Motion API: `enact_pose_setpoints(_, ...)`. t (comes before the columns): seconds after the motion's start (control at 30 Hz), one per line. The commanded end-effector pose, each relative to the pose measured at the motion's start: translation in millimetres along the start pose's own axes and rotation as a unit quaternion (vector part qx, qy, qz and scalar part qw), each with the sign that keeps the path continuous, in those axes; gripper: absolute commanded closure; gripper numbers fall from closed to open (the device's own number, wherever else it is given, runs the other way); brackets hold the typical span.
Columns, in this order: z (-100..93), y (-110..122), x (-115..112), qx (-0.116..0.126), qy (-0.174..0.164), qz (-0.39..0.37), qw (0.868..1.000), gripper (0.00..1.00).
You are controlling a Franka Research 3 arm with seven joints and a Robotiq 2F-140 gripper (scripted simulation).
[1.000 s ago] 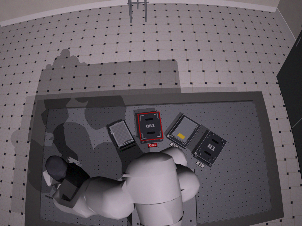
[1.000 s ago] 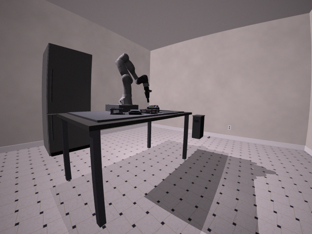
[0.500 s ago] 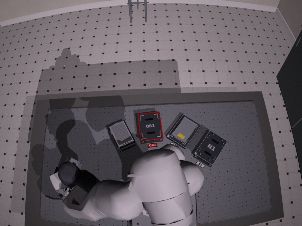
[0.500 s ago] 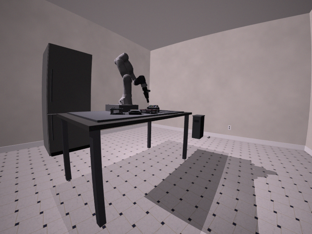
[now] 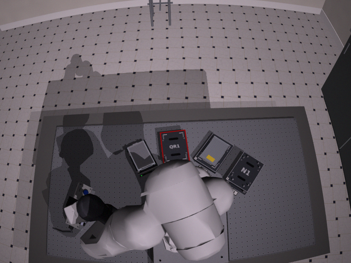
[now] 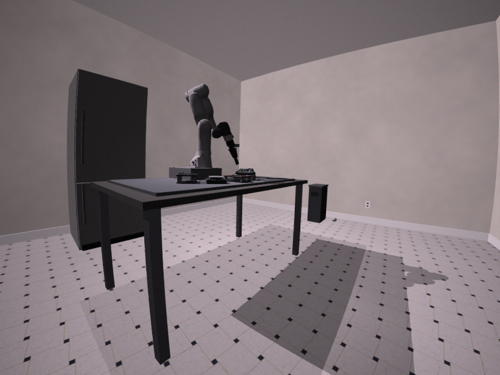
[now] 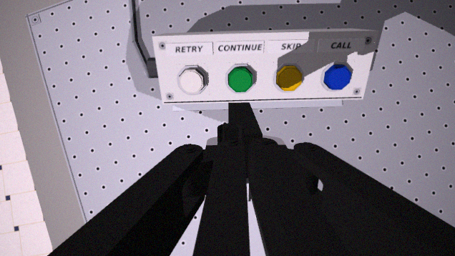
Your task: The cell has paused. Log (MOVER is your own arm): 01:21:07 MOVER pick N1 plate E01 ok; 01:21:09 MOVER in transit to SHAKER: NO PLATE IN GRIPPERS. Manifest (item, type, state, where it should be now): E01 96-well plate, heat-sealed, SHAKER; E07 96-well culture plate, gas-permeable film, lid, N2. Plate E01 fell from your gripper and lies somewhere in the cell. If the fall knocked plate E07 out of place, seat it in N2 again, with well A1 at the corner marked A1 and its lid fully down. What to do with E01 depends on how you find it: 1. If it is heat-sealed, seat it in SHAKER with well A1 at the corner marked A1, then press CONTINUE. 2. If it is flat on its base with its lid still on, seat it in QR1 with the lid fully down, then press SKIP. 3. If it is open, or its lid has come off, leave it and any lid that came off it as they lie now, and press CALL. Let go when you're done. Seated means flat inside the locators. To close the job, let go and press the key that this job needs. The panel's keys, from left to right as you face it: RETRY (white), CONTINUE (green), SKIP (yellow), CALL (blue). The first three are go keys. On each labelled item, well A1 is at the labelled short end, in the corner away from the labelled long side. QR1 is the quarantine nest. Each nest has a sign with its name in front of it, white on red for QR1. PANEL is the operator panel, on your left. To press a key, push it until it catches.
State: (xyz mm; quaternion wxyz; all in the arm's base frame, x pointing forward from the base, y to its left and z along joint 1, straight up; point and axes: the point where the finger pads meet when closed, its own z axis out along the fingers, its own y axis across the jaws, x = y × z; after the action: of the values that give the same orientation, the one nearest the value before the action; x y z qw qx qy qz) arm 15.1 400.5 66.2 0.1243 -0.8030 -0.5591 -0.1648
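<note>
My gripper (image 6: 237,163) (image 7: 238,119) is shut and empty. Its tips are just below the front edge of the panel (image 7: 216,95) (image 5: 88,188) in the wrist view, below the green CONTINUE key (image 7: 240,79). White RETRY (image 7: 191,81) is to its left, yellow SKIP (image 7: 289,79) and blue CALL (image 7: 337,76) (image 5: 85,191) to its right. A plate with its well grid showing (image 5: 139,153) sits in the shaker. A plate with a yellow label (image 5: 218,146) sits flat in the nest left of N1. Plate labels are unreadable. QR1 (image 5: 174,154) holds no plate.
N1 (image 5: 249,163) holds no plate. My arm (image 5: 187,201) covers the middle of the table and the nest signs in the top view. A dark cable (image 7: 134,36) runs from the panel's left side. A fridge (image 6: 112,141) and a bin (image 6: 317,204) stand beyond the table.
</note>
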Motion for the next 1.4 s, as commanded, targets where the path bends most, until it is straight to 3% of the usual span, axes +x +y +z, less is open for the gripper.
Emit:
enact_pose_setpoints(0.0,-2.8,5.3,10.5,0.0,0.032,-0.011,0.999,0.9)
enact_pose_setpoints(0.53,-3.2,5.3,9.4,0.0,0.052,-0.011,0.999,0.9)
enact_pose_setpoints(1.37,1.8,5.3,9.9,0.0,0.054,-0.011,0.998,0.9)
